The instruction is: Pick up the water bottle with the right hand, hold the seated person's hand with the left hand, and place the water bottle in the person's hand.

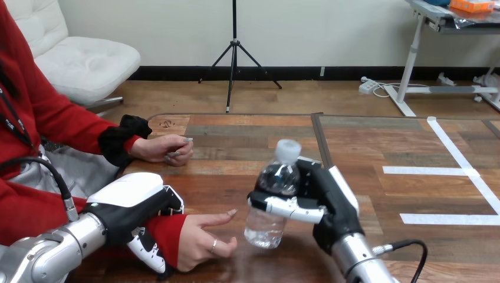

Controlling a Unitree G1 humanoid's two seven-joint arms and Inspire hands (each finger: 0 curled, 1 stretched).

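A clear water bottle point(272, 203) with a white cap is upright, lifted just above the table, with my right hand point(321, 197) shut on its middle. My left hand point(141, 215) is curled round the person's wrist point(168, 236) at the red sleeve near the front edge. That person's hand point(203, 239) lies palm down, fingers pointing toward the bottle, a small gap left of its base. The person's other hand point(168, 148) rests as a loose fist further back on the table.
The wooden table point(247, 141) stretches ahead. White tape lines point(466, 171) mark its right part. The person sits at the left side.
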